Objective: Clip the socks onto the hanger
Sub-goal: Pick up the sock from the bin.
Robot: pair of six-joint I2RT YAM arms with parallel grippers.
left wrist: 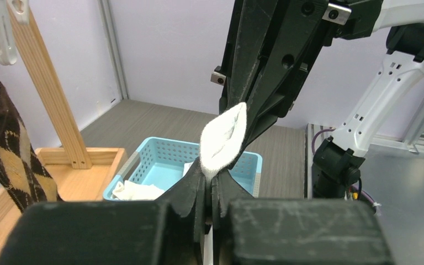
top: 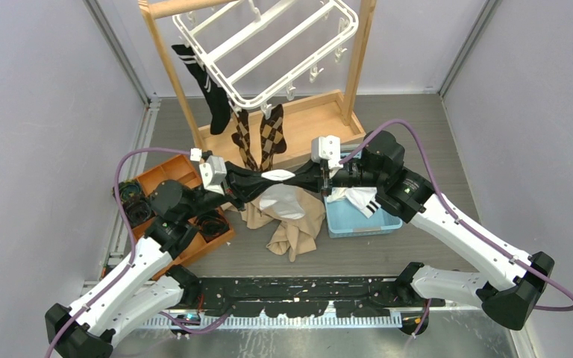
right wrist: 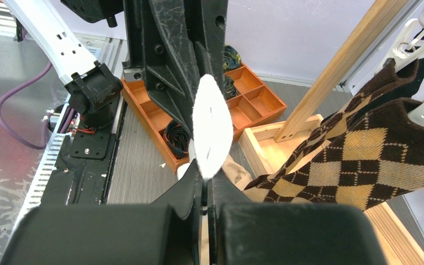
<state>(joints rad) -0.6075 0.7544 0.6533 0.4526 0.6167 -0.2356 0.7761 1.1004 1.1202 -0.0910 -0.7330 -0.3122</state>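
Over the table's middle, my left gripper and right gripper face each other, each shut on one end of a white sock's open cuff. The cuff is stretched between them and the rest of the sock hangs below. In the left wrist view the left gripper pinches the white sock. The right wrist view shows the right gripper pinching the white sock. The white hanger hangs tilted on the wooden stand. A black striped sock and two brown argyle socks hang from its clips.
A plain beige cloth lies crumpled under the grippers. To the right, a blue basket holds a white sock with black bands. An orange compartment tray with dark rolled items sits left. An argyle sock hangs close to the right wrist.
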